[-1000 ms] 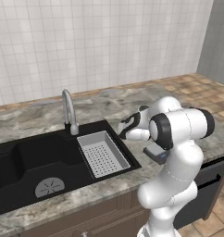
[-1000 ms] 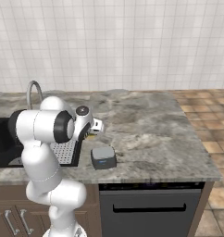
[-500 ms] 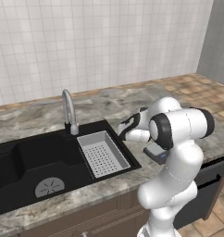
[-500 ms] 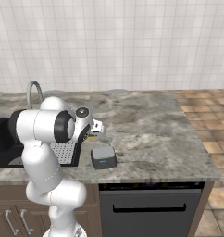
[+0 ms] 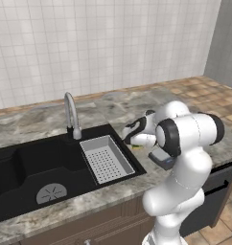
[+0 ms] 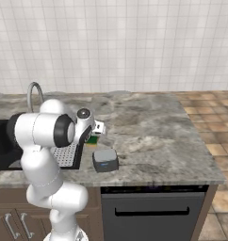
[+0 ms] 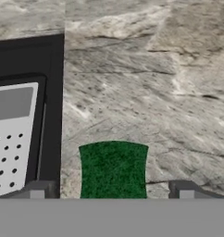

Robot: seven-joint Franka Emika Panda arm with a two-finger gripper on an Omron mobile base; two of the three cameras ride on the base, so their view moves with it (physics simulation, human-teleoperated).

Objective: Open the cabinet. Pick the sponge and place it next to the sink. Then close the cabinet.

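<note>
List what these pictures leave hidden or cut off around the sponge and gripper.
- Small green flat sponge: near end cut off at the bottom of the hand view; in the left base view the white arm hides most of it.
- Gripper: just the fingertips show, standing wide of the sponge.
- Small grey box: half behind the arm in the left base view.

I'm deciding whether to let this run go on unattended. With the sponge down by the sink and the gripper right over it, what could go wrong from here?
1. The sponge lies on the counter between the open gripper's fingertips; a tilted or sideways lift might drag it along.
2. It sits near the sink rim, so a nudge that way may tip it into the basin.
3. A small grey box sits on the counter close by the arm; a wide swing could knock it.
</note>
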